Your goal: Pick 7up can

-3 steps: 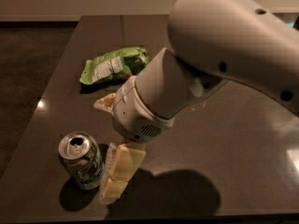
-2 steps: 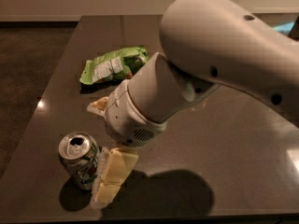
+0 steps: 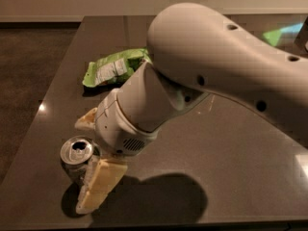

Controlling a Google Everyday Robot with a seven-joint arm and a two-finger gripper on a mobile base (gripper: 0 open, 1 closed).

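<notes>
The 7up can [image 3: 76, 157] stands upright near the front left corner of the dark table [image 3: 216, 158]. Its silver top faces up and is opened; the white and green label is mostly hidden in shadow. My gripper [image 3: 92, 154] hangs from the large white arm [image 3: 207, 76] right at the can. One cream finger [image 3: 99, 186] is on the near right side of the can, and the other finger [image 3: 86, 121] is just behind it. The fingers are spread with the can partly between them; I cannot tell whether the near finger touches it.
A green chip bag [image 3: 114, 66] lies flat at the back left, behind the arm. The table's left edge [image 3: 43, 105] and front edge [image 3: 144, 224] are close to the can. A green patch [image 3: 284, 32] shows at the far right.
The arm and gripper have moved left and a little down toward the can, so the fingers now stand on either side of it. The can has not moved.
</notes>
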